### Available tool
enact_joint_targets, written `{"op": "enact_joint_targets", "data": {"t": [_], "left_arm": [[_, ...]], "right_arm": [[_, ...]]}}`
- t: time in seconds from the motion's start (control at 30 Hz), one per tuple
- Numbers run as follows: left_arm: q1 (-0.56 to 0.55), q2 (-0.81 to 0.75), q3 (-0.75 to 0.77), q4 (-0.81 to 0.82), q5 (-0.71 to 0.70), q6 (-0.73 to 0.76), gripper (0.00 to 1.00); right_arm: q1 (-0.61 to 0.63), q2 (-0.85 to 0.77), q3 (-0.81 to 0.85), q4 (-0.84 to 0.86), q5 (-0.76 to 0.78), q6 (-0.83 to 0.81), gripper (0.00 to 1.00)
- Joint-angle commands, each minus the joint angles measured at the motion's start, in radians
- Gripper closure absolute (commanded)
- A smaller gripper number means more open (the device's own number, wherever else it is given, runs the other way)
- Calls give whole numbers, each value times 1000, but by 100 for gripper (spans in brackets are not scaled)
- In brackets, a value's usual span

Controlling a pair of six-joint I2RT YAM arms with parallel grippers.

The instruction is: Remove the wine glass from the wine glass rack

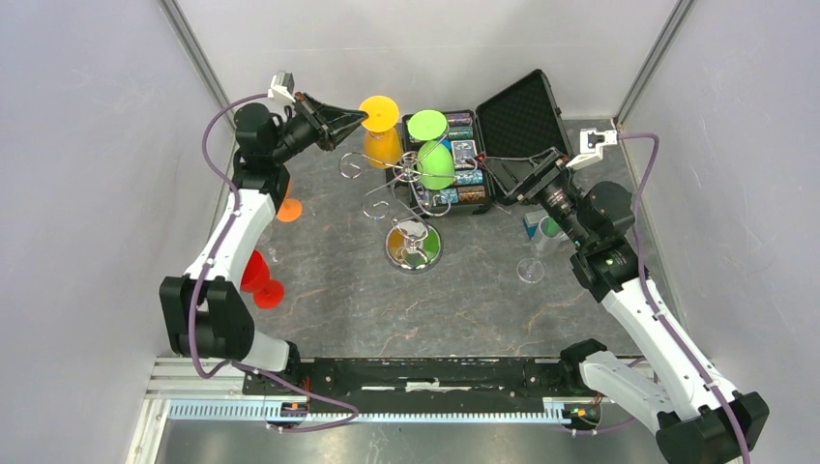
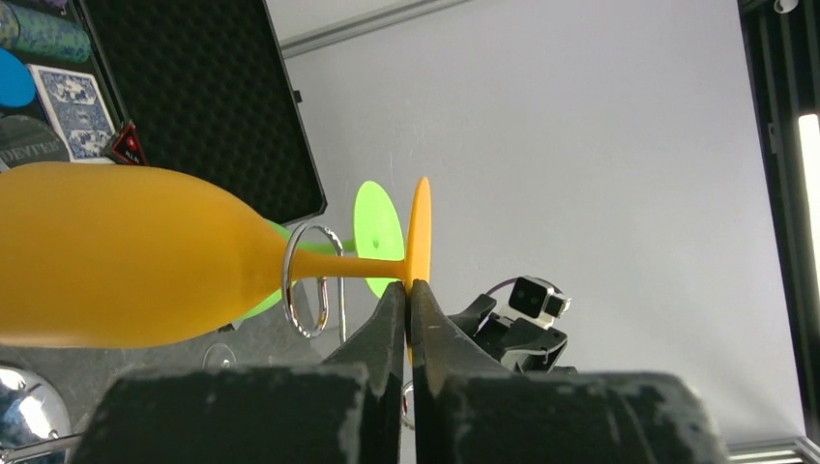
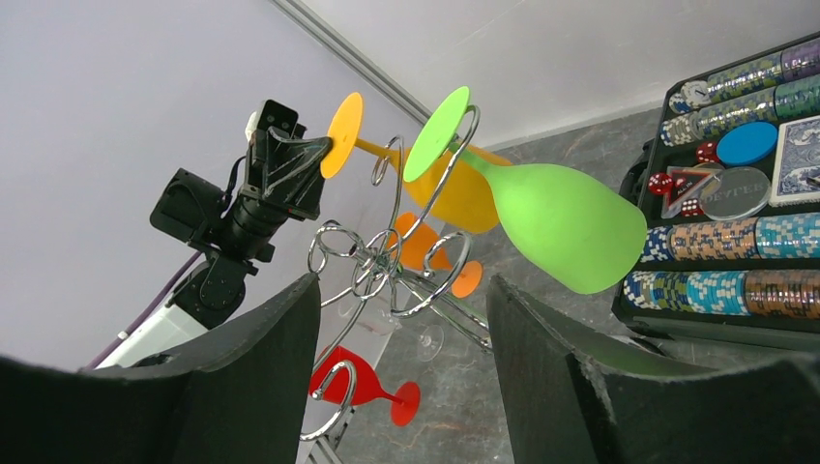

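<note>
left gripper pinches yellow glass foot; stem seemingly in rack

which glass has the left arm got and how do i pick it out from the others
Find the chrome wine glass rack mid-table, in front of the open black case. From its far-left wire arm hangs the yellow-orange wine glass, its foot pinched by the left gripper. The green glass beside it on the rack is untouched.
</note>
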Motion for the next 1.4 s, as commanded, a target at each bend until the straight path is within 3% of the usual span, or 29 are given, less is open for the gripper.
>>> {"op": "enact_joint_targets", "data": {"t": [0.0,0.4,0.67,0.93,0.97,1.07,1.1,1.37], "left_arm": [[-10,7,56,80,-32,-38,98],[-55,16,89,23,61,0,98],[-47,-79,92,-210,44,169,98],[-21,-167,93,-335,-30,230,98],[-13,-179,97,-364,-58,248,98],[16,-213,113,-453,-132,307,98],[20,-227,116,-467,-147,318,98],[25,-297,186,-607,-260,426,98]], "right_arm": [[-1,-14,-5,40,9,4,32],[-1,-15,-5,39,11,4,32],[-2,-18,-6,39,9,5,32],[-2,-25,-9,40,9,7,31],[-2,-27,-9,38,11,8,27],[-2,-34,-12,31,11,3,4],[-1,-36,-14,31,12,1,2],[-1,-70,-44,62,22,-11,2]]}}
